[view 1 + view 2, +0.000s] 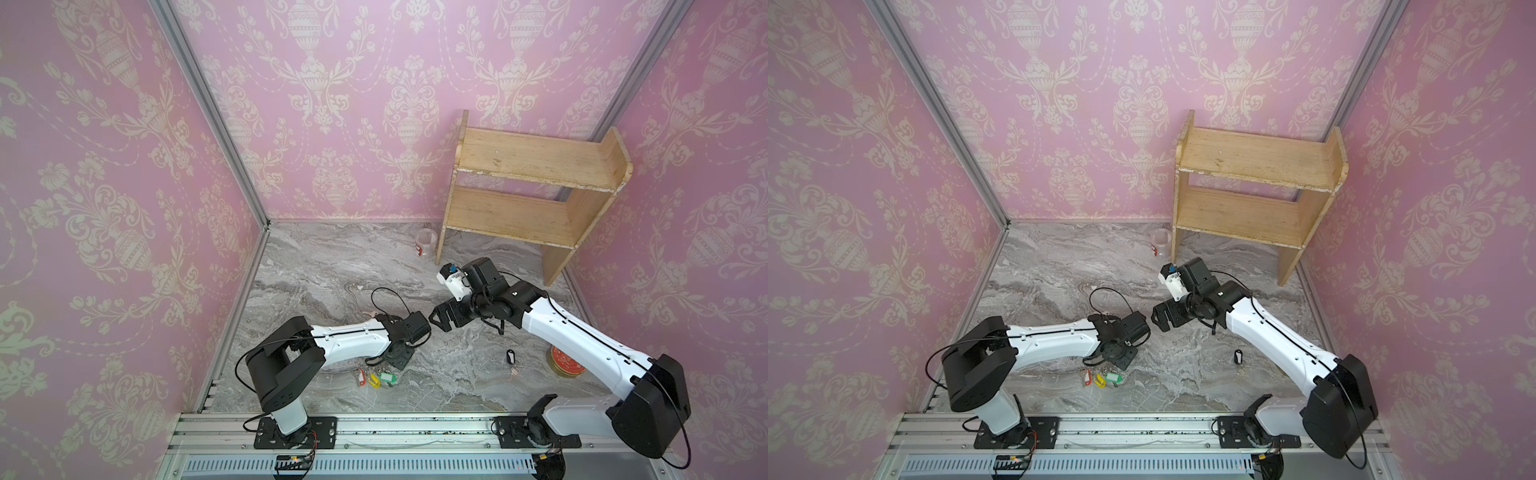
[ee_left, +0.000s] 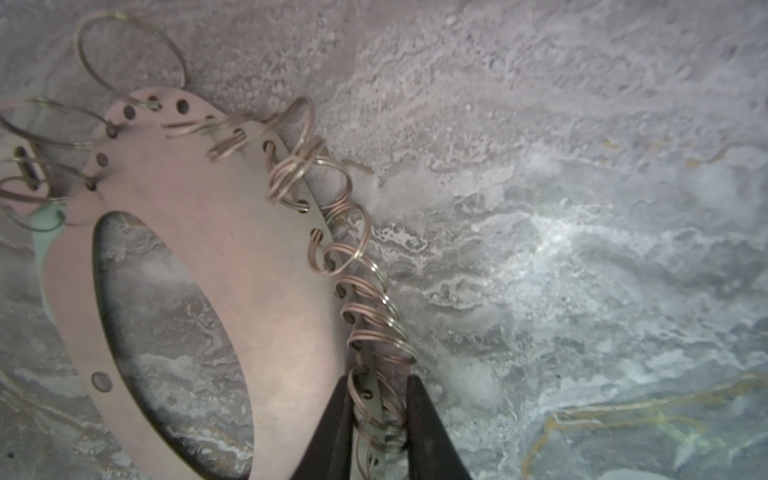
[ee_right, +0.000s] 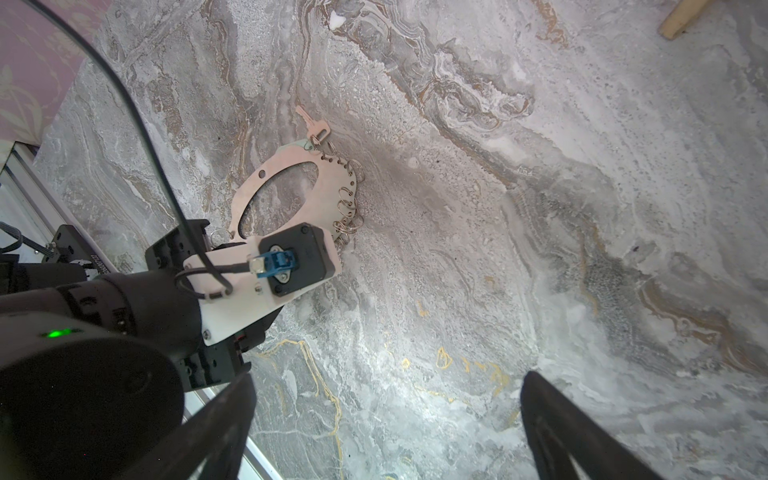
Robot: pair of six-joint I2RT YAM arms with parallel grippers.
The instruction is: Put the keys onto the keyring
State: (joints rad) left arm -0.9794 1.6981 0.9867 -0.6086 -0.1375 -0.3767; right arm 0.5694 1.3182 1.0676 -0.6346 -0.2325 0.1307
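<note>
The keyring (image 2: 249, 249), a ring-edged plate, is lying on the marble table (image 2: 582, 208), the left gripper (image 2: 379, 382) part open astride its ringed rim. In a top view the tagged keys (image 1: 374, 379) are lying at nine o'clock from the black fob (image 1: 510, 356). The right gripper (image 3: 386, 378) is hovering, jaws spread.

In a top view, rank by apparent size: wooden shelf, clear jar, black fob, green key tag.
1. wooden shelf
2. clear jar
3. green key tag and black fob: about alike, not ranked.
</note>
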